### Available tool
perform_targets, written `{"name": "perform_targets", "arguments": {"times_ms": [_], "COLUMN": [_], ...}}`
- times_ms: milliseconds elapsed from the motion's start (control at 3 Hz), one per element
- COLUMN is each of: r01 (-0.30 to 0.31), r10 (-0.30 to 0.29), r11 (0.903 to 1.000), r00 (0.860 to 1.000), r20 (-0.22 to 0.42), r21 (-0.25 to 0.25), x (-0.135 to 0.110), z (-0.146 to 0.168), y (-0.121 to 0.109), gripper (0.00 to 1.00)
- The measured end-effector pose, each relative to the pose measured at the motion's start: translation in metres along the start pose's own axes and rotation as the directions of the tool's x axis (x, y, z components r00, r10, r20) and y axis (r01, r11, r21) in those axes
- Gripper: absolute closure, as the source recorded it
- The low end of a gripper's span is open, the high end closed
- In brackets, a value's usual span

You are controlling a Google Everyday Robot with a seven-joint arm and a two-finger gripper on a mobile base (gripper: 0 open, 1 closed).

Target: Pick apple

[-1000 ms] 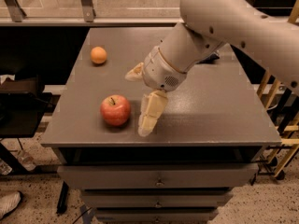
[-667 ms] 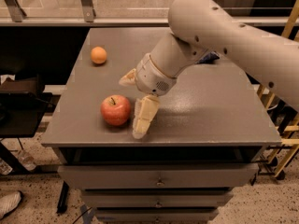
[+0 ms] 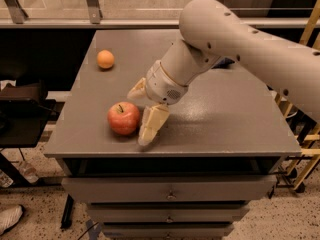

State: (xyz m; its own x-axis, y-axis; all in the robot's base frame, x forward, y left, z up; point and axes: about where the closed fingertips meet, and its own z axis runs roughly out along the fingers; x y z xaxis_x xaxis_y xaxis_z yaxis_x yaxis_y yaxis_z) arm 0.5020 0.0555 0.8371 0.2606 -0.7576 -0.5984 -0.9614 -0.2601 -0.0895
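The red apple (image 3: 123, 118), with yellowish patches and a short dark stem, stands near the front left of the grey table (image 3: 225, 119). My gripper (image 3: 139, 118) is low over the table just right of the apple and is open. One cream finger (image 3: 152, 127) rests by the apple's front right. The other finger (image 3: 136, 90) is behind the apple to its right. The apple sits at the mouth of the gap between them, and neither finger clasps it.
A small orange fruit (image 3: 105, 59) lies at the table's back left. Drawers (image 3: 170, 191) sit under the tabletop. A yellow frame (image 3: 307, 149) stands to the right, and dark furniture (image 3: 22, 114) stands to the left.
The arm has moved left and brought the open gripper closer to the apple, so the fingers now flank its right side. The apple and the orange have not moved.
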Motion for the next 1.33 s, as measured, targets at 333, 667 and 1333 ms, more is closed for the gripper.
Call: {"name": "perform_targets", "arguments": {"times_ms": [333,667,1333], "r01": [0.004,0.007,0.008], "r10": [-0.004,-0.007,-0.009], "r11": [1.0,1.0,0.9999], "r00": [1.0,1.0,1.0], "r20": [0.003,0.006,0.02], "r21": [0.004,0.006,0.011], "x": [-0.0003,-0.0016,-0.0032], "z": [0.0015,0.0021,-0.0008], "y": [-0.0014,-0.0019,-0.0027], "gripper": [0.49,0.73,1.0]}}
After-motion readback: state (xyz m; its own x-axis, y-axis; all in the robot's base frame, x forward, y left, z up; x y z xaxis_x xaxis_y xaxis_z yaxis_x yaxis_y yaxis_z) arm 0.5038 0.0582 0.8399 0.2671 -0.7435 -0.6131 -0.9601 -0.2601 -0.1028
